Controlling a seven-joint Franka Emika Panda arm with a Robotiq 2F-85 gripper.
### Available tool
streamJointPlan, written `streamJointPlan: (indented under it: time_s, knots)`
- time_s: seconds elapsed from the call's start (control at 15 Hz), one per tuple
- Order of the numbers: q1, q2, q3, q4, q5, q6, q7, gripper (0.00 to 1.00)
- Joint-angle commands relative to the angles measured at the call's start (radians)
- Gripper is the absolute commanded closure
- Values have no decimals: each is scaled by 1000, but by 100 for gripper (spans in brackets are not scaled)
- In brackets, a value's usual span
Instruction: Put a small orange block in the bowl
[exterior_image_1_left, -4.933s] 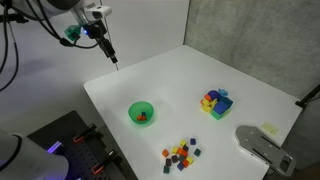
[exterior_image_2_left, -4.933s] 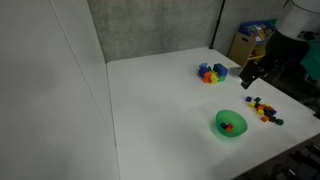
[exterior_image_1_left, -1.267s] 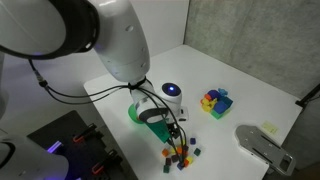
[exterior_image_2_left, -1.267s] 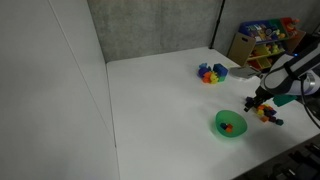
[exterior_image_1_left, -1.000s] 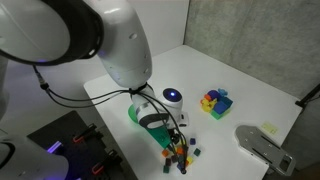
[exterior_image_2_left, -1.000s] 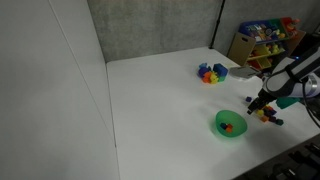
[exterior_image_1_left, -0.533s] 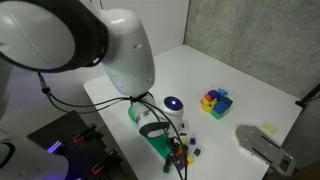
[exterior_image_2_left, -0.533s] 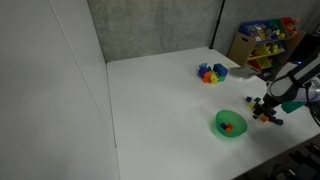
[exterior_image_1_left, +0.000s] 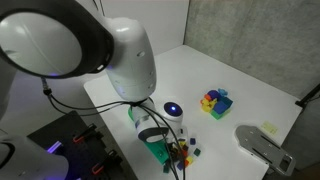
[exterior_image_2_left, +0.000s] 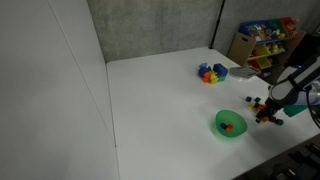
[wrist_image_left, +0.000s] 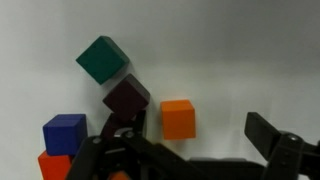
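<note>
ok so my gripper (wrist_image_left: 197, 130) is wide open and hanging low over the loose cubes. The small orange block (wrist_image_left: 178, 118) sits flat on the white table (exterior_image_2_left: 160, 100), in the gap between my fingers (wrist_image_left: 272, 138). In the wrist view it's not centred in that gap: one finger is near it, the other well apart from it on the opposite side. Nothing of mine touches it as far as I can tell

neighbours, all measured off the orange block:
- a dark maroon block (wrist_image_left: 127, 97) is just beside it, on the side of my nearer finger, and seems turned corner-on
- a teal block (wrist_image_left: 102, 60) is beyond the maroon one, further off
- a blue block (wrist_image_left: 64, 133) is off on that same side, past my nearer finger
- the opposite side of the orange block is bare table

The bowl (exterior_image_2_left: 238, 132) isn't in the wrist view. In an exterior view it's near the orange block, a short hop across the table, with something small and reddish already lying in it

handling-wise, my guess is a hard little cube with next to no weight and smooth faces, so it won't squash or break. I'd pinch two opposite flat faces, low and mid-face, pads square to them

The catch is that it's light and probably slick. If I close off-centre, the near pad will likely shove it along the table first, and it could twist onto a corner or drag the maroon one along
</note>
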Motion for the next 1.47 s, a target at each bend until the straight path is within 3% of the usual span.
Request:
streamJointPlan:
  time_s: [0.0,0.53,1.0,1.4]
  knots:
    - [-22,-18,11,-16,-21,12,-12,25]
    - [2,-109,20,-57,-11,9,8,91]
    - [72,-213,77,-80,19,-4,57,91]
    - [145,-365,193,-130,104,-19,122,91]
